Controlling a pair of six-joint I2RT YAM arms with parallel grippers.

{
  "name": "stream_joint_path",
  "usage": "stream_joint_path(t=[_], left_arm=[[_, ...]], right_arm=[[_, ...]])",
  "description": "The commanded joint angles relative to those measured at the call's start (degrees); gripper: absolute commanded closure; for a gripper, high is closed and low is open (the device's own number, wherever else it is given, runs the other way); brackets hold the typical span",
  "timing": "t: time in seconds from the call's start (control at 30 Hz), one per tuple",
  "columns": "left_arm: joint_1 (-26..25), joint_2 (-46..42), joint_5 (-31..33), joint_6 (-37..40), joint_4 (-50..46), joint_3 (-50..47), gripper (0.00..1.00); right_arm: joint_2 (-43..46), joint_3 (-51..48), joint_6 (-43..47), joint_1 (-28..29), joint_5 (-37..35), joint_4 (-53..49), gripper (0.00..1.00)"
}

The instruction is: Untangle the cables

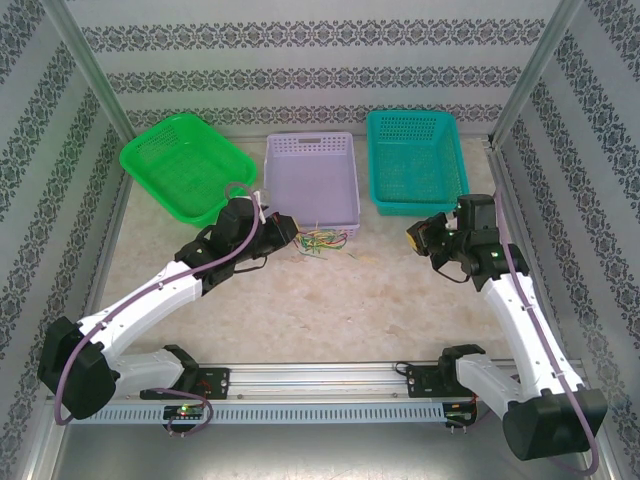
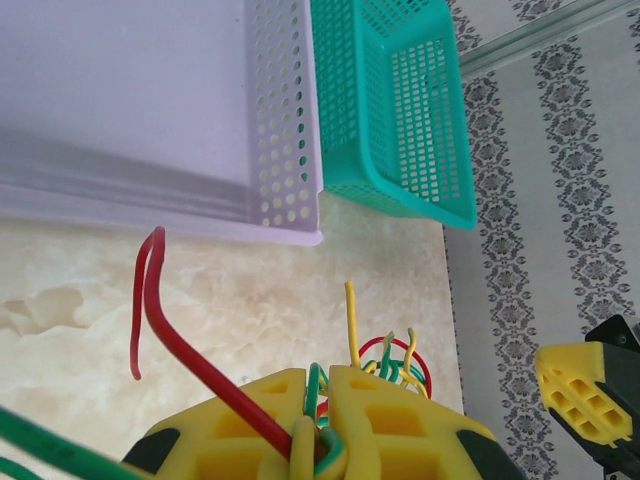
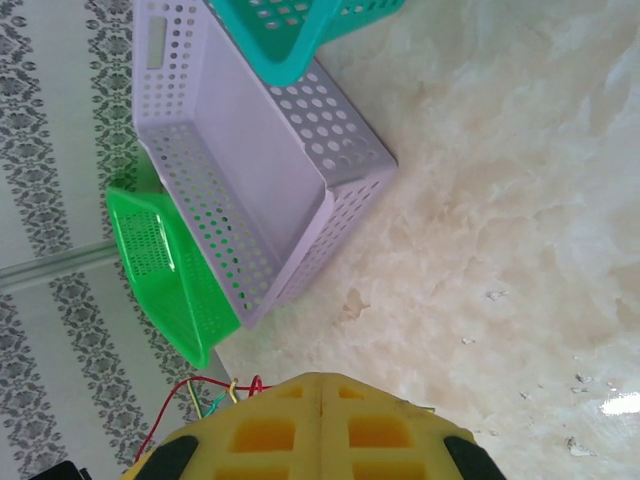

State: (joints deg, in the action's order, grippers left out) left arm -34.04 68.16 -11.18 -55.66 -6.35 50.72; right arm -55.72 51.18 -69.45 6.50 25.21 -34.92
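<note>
Bench (image 1: 330,310) has a pale beige marbled top, a bit glossy in spots. Walls (image 1: 300,75) on three sides are white wallpaper with grey ornamental bands. Two metal posts (image 1: 92,75) lean up from the back corners. Light's bright and pretty even.

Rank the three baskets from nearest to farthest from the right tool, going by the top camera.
1. Teal basket, far right, just beyond the right tool.
2. Lavender basket, in the middle of the row.
3. Green basket, far left.
</note>
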Motion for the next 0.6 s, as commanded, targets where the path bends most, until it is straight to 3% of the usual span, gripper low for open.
stream_joint_path(t=[0.0, 0.03, 0.1, 0.23, 0.57], left_arm=[[0.47, -0.97, -0.43, 1.00, -0.10, -0.18, 1.00], [0.40, -0.92, -0.49, 0.83, -0.02, -0.12, 1.00], [0.38, -0.62, -0.76, 0.73, 0.55, -0.09, 1.00], [0.36, -0.09, -1.13, 0.38, 1.24, 0.23, 1.00], [0.38, 0.07, -1.76, -0.32, 2.39, 0.00, 1.00]], right_arm=[[-1.77, 0.58, -1.71, 4.76, 2.01, 1.16, 1.00], [-2.50, 0.65, -4.67, 7.65, 2.08, 2.61, 0.98], [-3.75, 0.10, -11.02, 13.86, 1.77, 7.09, 0.85], [-6.03, -1.00, -20.74, 22.56, -1.12, 15.36, 0.84], [-11.32, -0.82, -24.48, 24.50, -0.64, 20.51, 0.84]])
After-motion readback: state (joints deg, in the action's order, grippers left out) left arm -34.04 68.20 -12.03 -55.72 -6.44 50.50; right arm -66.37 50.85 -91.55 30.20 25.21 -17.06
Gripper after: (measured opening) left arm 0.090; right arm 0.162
